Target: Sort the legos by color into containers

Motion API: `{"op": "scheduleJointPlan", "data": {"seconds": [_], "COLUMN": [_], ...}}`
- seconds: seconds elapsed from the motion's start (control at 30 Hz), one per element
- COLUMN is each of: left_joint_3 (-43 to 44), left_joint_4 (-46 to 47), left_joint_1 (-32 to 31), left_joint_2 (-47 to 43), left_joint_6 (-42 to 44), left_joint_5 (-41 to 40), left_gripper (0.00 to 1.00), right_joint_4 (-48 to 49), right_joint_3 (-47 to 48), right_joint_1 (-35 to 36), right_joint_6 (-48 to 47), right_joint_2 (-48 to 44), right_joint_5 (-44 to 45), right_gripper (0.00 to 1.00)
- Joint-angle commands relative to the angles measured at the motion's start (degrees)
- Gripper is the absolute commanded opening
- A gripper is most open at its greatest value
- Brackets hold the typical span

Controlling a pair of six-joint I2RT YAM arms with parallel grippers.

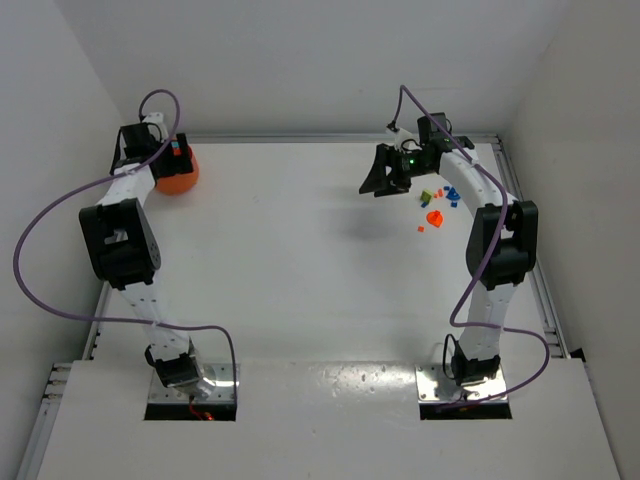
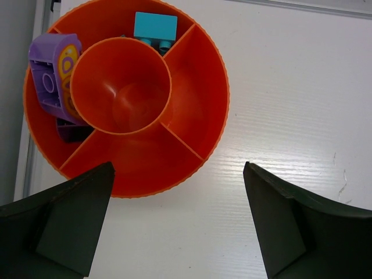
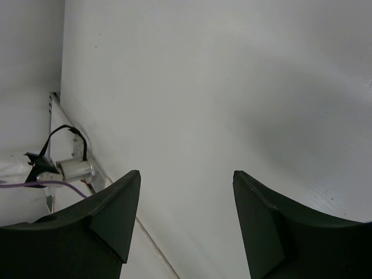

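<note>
The white desk [image 1: 300,260] carries an orange bowl [image 1: 181,177] at its far left and scattered legos [image 1: 435,212] far right.

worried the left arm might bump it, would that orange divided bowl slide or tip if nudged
The orange bowl looks thin-walled and holds little beyond a purple brick and a teal brick, so probably light. Wide and sitting flat on the smooth table, it would likely slide rather than tip.

A white bench [image 1: 300,270] stood between plain white walls [image 1: 60,90]. A metal rail [image 1: 300,138] ran along its far edge.
</note>
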Motion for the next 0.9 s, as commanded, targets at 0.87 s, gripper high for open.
{"op": "scheduleJointPlan", "data": {"seconds": [0.87], "left_joint_3": [-10.49], "left_joint_4": [5.14], "left_joint_1": [1.44], "left_joint_2": [-20.37], "left_joint_6": [-1.70], "left_joint_5": [10.92], "left_gripper": [0.99], "right_joint_4": [0.79], "right_joint_3": [-0.02], "right_joint_1": [0.36], "right_joint_6": [-1.30], "right_joint_2": [-0.91], "right_joint_5": [-0.75], "right_gripper": [0.66]}}
